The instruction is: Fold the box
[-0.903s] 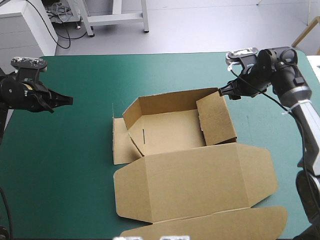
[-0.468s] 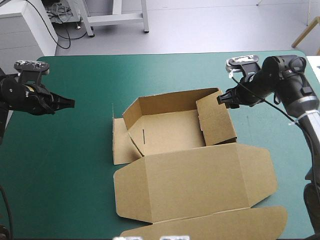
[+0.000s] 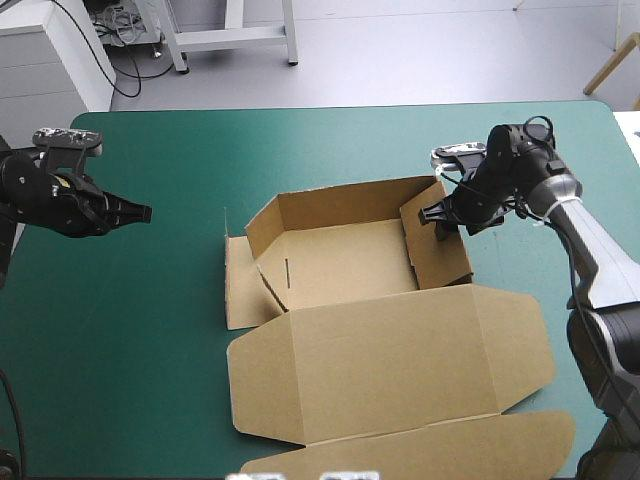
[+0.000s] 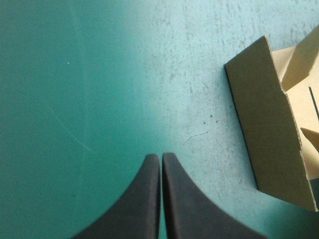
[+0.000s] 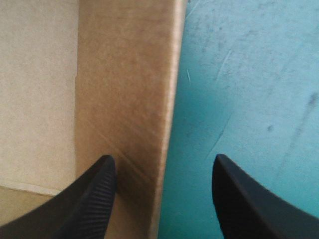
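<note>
Overhead, I log the table [image 3: 150,330] with its teal-green cover.

Open room:
- The widest bare stretch lies on the left, between the left gripper [image 3: 146,212] and the box [image 3: 340,260].
- A bare band runs along the far edge, behind the box.
- A narrower strip lies between the box and the right edge.
- The near-left corner is bare cover too.
- On the near side, the box's outermost flap runs to the bottom of my high view, so I cannot judge the room there.

Left gripper:
- It sits near the left edge, over bare cover and well apart from the box.
- In its wrist view [image 4: 160,158] the fingers are pressed together to one point with nothing between them.
- The box's left flap [image 4: 264,114] lies ahead and off to one side.

Right gripper [image 3: 432,214]:
- It is at the far end of the box's right wall [image 3: 440,245].
- In its wrist view [image 5: 163,158] the fingers are spread wide and straddle the wall's top edge.
- One finger is over the box's inside [image 5: 124,89] and the other over the cover outside.
- I cannot tell whether it touches the board.

Box:
- It is brown and sits mid-table, a little right of centre, as an open tray.
- The far wall stands upright.
- The right wall is raised and leans inward.
- The left wall is raised at a slant, with a flap beside it standing upright.
- A short slit shows in the floor near the left wall.
- The lid [image 3: 390,360] lies flat toward the near edge, with an ear at each side.
</note>
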`<state>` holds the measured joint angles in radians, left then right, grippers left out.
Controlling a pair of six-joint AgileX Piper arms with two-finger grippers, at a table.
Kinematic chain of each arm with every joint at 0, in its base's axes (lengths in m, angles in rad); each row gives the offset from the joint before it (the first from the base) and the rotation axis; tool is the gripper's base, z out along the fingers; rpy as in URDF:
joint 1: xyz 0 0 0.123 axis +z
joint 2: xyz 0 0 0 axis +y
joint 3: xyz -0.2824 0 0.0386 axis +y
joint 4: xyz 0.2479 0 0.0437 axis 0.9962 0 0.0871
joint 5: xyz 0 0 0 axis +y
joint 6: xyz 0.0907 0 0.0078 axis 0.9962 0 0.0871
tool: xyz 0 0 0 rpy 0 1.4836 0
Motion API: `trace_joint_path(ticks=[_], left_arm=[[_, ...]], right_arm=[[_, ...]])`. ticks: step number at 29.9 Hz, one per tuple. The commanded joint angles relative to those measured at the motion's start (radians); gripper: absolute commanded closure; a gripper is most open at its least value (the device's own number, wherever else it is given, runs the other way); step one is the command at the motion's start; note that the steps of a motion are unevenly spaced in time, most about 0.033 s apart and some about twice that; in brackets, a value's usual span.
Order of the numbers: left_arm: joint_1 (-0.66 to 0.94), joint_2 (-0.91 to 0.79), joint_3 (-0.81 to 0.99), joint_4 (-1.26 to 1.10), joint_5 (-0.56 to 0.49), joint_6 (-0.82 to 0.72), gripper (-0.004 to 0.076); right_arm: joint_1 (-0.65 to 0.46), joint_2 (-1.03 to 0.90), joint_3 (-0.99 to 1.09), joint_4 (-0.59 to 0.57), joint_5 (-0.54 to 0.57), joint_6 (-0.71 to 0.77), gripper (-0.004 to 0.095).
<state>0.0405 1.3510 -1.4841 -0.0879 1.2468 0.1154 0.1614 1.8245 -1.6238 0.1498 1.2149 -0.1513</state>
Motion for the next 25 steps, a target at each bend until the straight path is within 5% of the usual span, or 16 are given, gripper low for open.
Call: trace_joint_path(ticks=[1, 10, 16, 18, 21, 25], left_arm=[[0.001, -0.027, -0.033, -0.015, -0.034, -0.007, 0.0728], [0.001, -0.027, -0.033, -0.015, -0.034, -0.005, 0.0728], [0.001, -0.027, -0.033, -0.015, -0.039, -0.005, 0.0727], [0.001, -0.027, -0.033, -0.013, -0.039, 0.000, 0.0712], [0.001, -0.025, -0.033, -0.013, -0.024, 0.035, 0.0617], [0.001, -0.019, -0.033, -0.013, -0.003, 0.045, 0.0367]], right_arm=[[-0.005, -0.013, -0.020, 0.047, -0.012, -0.005, 0.0382], [-0.005, 0.032, -0.020, 0.063, -0.012, -0.009, 0.0430], [-0.005, 0.032, -0.020, 0.061, -0.012, -0.028, 0.0920], [-0.005, 0.032, -0.020, 0.063, -0.012, -0.027, 0.0917], [-0.005, 0.032, -0.020, 0.063, -0.012, -0.015, 0.0927], [-0.005, 0.032, -0.022, 0.074, -0.012, -0.013, 0.0927]])
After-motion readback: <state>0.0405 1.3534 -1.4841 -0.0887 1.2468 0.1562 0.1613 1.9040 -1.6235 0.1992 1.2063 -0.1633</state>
